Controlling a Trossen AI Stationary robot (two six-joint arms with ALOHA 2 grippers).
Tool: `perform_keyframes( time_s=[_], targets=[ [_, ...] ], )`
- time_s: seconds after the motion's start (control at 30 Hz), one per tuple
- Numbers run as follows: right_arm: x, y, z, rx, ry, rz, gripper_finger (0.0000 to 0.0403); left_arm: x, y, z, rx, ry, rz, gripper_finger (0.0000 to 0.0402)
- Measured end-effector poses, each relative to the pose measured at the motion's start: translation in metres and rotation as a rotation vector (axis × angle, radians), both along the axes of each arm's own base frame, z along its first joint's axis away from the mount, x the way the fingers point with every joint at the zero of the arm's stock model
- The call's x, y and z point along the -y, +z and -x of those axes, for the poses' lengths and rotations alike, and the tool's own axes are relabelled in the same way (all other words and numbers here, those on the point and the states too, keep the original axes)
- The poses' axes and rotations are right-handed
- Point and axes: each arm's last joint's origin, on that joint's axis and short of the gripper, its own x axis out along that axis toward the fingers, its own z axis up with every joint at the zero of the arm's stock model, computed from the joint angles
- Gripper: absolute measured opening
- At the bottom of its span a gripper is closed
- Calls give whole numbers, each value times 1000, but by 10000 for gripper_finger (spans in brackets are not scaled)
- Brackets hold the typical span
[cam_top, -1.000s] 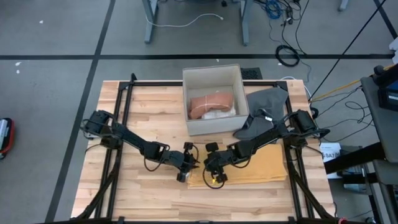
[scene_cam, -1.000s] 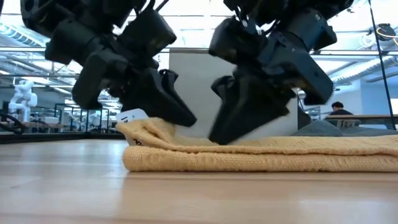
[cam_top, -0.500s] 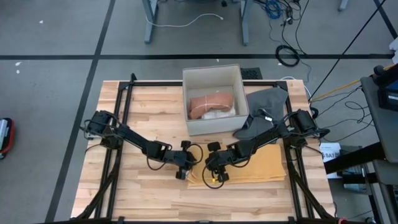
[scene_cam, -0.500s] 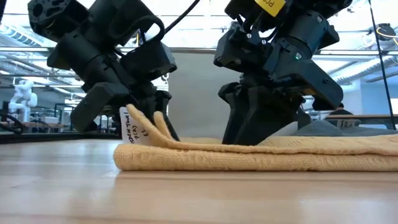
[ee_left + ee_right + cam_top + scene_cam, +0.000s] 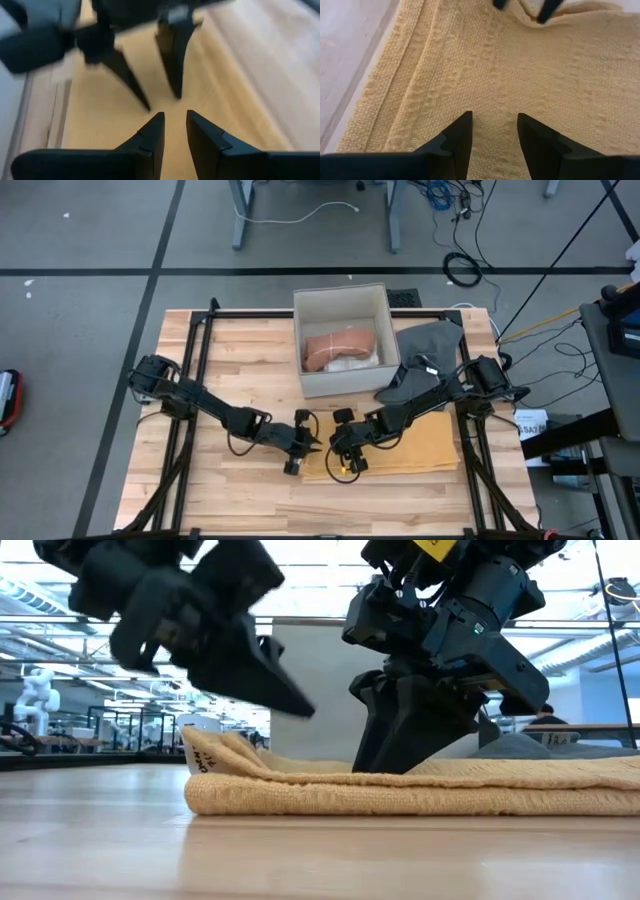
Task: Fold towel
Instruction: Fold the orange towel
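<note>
Low view: folded yellow towel [image 5: 420,795] lies flat on table [image 5: 300,860]. Right claw [image 5: 400,755] presses down on it, jaws parted, holding nothing; left claw [image 5: 285,695] hovers above its edge, narrowly parted, empty.

A pale open box [image 5: 341,340] sits at the upper centre of the wooden worktop [image 5: 230,370], holding a folded pinkish cloth [image 5: 338,348] over something white. Just right of the box, a crumpled grey cloth [image 5: 428,345] lies near the worktop's upper right edge. Cables [image 5: 455,240] trail across the grey floor at the top of the frame. In the low view, a person [image 5: 545,716] sits far off at right.
</note>
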Motion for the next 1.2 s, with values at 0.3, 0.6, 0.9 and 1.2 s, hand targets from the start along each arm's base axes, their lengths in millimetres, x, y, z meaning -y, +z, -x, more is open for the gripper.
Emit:
perform_keyframes(
  time_s=[0.3, 0.6, 0.9, 1.2],
  targets=[
    [0, 0, 0, 0, 0, 0, 144, 30, 38, -15, 180, -104, -22, 87],
    [0, 0, 0, 0, 0, 0, 144, 47, 66, -21, 258, -125, -26, 87],
    [0, 0, 0, -1, 0, 1, 144, 49, 44, -7, 31, -31, -147, 87],
    [0, 0, 0, 0, 0, 0, 144, 42, 48, -11, 96, 85, -243, 87]
  ],
)
